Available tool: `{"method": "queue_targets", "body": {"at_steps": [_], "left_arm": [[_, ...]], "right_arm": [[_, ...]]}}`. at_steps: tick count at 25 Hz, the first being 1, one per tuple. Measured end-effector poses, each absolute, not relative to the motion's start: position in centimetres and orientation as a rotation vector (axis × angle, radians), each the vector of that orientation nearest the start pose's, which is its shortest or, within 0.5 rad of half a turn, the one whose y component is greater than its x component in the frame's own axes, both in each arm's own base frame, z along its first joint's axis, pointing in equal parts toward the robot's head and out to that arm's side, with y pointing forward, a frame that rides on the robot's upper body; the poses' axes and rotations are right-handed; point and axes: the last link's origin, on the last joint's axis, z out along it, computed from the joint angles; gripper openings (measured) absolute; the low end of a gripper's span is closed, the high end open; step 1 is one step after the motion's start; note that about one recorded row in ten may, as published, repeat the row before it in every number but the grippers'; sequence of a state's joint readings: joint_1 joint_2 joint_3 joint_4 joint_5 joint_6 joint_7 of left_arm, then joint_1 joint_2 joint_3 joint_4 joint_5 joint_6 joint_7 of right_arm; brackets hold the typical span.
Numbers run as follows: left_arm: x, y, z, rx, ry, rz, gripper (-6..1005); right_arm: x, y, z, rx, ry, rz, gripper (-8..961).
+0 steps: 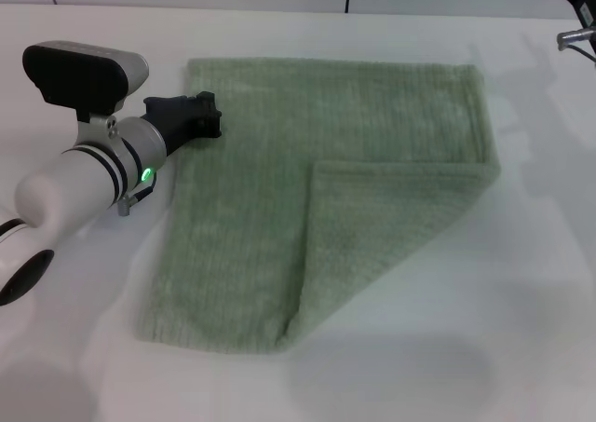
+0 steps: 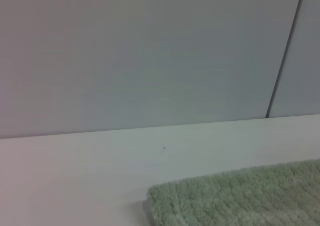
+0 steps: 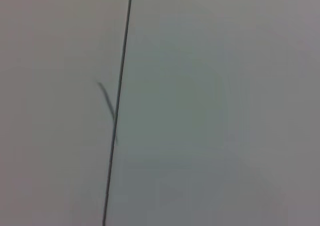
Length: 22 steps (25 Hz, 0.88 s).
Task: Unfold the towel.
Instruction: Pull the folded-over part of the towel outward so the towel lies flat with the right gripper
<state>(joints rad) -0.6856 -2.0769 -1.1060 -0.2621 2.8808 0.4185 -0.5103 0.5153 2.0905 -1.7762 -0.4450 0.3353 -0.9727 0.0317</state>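
White table (image 1: 521,282) (grey wall panels (image 2: 150,56) behind) bears the towel (image 1: 242,217), 1 corner folded.

The left arm (image 1: 79,194) is glossy white and rounded, with black rings at its joints and a small green light on the wrist. A black camera block with a silver-grey top sits above the wrist. The left gripper (image 1: 191,116) is matte black and blocky. Of the right arm (image 1: 570,12), only black and silver metal parts show.
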Motion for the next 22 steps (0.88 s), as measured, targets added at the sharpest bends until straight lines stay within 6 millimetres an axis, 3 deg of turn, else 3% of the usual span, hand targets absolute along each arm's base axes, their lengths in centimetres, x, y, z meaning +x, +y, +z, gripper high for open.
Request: {"method": "queue_targets", "body": {"at_steps": [7, 9, 17, 22], "left_arm": [[-28.1, 40.5, -8.1, -1.976, -0.88, -0.382, -2], [-28.0, 40.5, -8.1, -1.978, -0.879, -0.384, -2], [-27.7, 40.5, -8.2, -1.982, -0.874, -0.402, -2], [-27.7, 40.5, -8.2, -1.983, -0.873, -0.402, -2]], "right_arm": [[21.6, 41.6, -1.5, -1.756, 0.41, 0.728, 818], [20.2, 42.3, -2.3, -1.833, 0.448, 0.648, 818], [17.2, 43.1, -3.1, -1.944, 0.565, 0.49, 818], [15.2, 43.3, -3.9, -2.041, 0.634, 0.304, 818]]}}
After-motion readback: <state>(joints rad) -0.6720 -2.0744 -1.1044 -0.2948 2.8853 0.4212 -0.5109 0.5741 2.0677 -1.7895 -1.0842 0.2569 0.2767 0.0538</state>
